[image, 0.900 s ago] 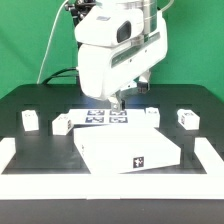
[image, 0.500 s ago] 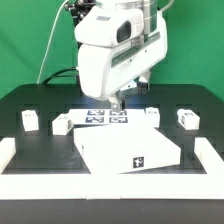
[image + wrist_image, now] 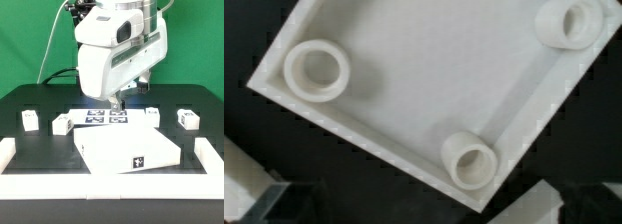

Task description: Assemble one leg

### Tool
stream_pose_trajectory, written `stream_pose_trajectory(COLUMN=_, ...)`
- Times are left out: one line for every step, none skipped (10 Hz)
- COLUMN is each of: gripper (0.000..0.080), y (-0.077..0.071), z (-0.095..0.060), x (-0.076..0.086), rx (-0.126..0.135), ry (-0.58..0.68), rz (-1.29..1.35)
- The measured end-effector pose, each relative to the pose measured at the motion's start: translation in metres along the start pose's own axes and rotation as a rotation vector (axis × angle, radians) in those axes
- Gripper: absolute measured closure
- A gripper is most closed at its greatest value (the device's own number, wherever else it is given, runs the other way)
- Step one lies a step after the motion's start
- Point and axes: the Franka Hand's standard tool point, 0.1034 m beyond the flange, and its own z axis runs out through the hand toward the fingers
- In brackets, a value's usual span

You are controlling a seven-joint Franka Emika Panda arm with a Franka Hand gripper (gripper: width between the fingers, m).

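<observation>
Evidently no leg is taken yet: four rest on the bench, flanking the panel at roughly ten and two o'clock. The end effector hangs released and empty at the panel's twelve. Next it must go down to the panel's far edge.

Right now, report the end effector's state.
End effector: open, holding nothing; its fingers stand wide apart in the exterior view.

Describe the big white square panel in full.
The panel is a flat, square, white slab, plastic by its look. It lies flat on the black table, slightly askew in the exterior view. A black-and-white tag sits on its near edge. The wrist view shows three round rimmed sockets near its corners. Nothing rests on it.
</observation>
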Motion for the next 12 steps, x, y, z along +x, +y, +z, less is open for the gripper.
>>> stream_pose_trajectory(gripper=0.015, y=0.0, z=0.001, x=-0.002, rx=0.001, ry=-0.001, rz=0.001)
stream_pose_trajectory(gripper=0.015, y=0.003, z=0.014, x=-0.019, rx=-0.015, ry=0.01, rz=-0.121)
stream_pose_trajectory(gripper=0.015, y=0.002, z=0.026, x=-0.031, rx=-0.027, ry=0.013, rz=-0.197)
stream_pose_trajectory(gripper=0.015, y=-0.001, z=0.038, x=-0.036, rx=-0.041, ry=0.015, rz=-0.297)
stream_pose_trajectory(gripper=0.015, y=-0.003, z=0.043, x=-0.035, rx=-0.04, ry=-0.007, rz=-0.379)
stream_pose_trajectory(gripper=0.015, y=-0.002, z=0.043, x=-0.035, rx=-0.041, ry=-0.006, rz=-0.366)
stream_pose_trajectory(gripper=0.015, y=-0.002, z=0.043, x=-0.035, rx=-0.041, ry=-0.007, rz=-0.364)
stream_pose_trajectory(gripper=0.015, y=-0.002, z=0.043, x=-0.035, rx=-0.04, ry=-0.007, rz=-0.365)
stream_pose_trajectory(gripper=0.015, y=-0.001, z=0.043, x=-0.036, rx=-0.046, ry=-0.006, rz=-0.382)
stream_pose_trajectory(gripper=0.015, y=-0.003, z=0.046, x=-0.036, rx=-0.095, ry=0.009, rz=-0.492)
stream_pose_trajectory(gripper=0.015, y=-0.014, z=0.053, x=-0.038, rx=-0.117, ry=0.013, rz=-0.551)
stream_pose_trajectory(gripper=0.015, y=-0.025, z=0.061, x=-0.037, rx=-0.13, ry=0.0, rz=-0.624)
